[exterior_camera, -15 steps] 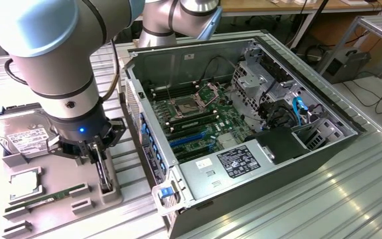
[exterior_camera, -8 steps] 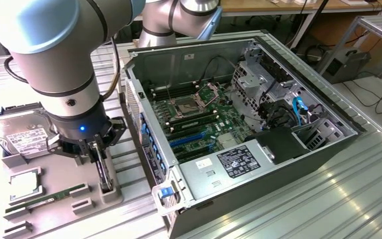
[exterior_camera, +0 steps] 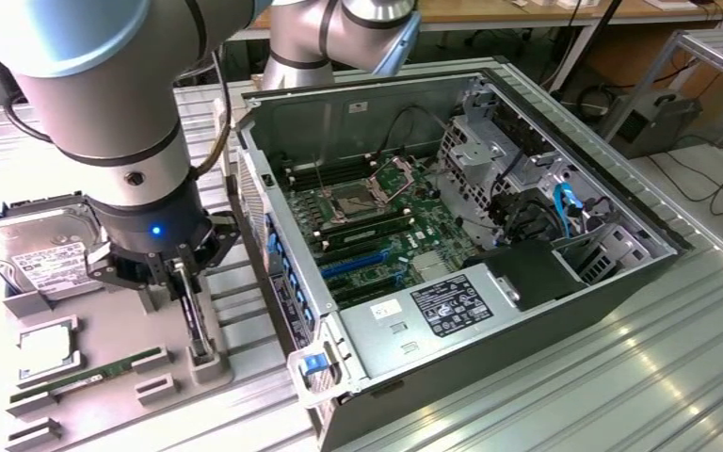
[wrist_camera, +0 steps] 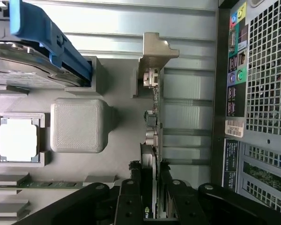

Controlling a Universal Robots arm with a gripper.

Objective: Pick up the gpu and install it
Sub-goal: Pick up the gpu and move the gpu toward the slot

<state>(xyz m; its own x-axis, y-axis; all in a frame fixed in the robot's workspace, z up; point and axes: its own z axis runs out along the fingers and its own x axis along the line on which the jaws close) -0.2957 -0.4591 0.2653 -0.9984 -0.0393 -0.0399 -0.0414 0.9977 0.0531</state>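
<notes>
— Where was the gpu found?

— The gpu (exterior_camera: 195,325) was found standing on its long edge in a slotted holder on the grey fixture tray (exterior_camera: 110,325), along the tray edge that faced the computer case (exterior_camera: 336,113). It was judged to be seated there and not yet lifted. In the wrist view its metal bracket end was seen lodged in the holder's end post (wrist_camera: 154,47).

— How was the end effector placed against it?

— The end effector (exterior_camera: 176,281) was set directly over the card, straddling it. In the wrist view the fingers (wrist_camera: 131,199) were seen lying against both faces with no gap made out. It was therefore taken as closed on the gpu.

— And the long axis?

— It was seen to run along the tray, parallel to the case's ported rear panel (wrist_camera: 267,70). The grip was taken near one end, not at the middle. From there most of the card's length reached away towards the bracket post, at the tray edge farthest back in the exterior view.

— Was anything else noted close by?

— A hard drive (exterior_camera: 41,250), a CPU (exterior_camera: 45,348) and a memory stick (exterior_camera: 86,377) were seen on the same tray, on the side away from the case and apart from the fingers. The blue expansion slots (exterior_camera: 355,264) were seen on the motherboard inside the open case, to the exterior view's right of the card. The case wall stood between the card and the slots.
</notes>
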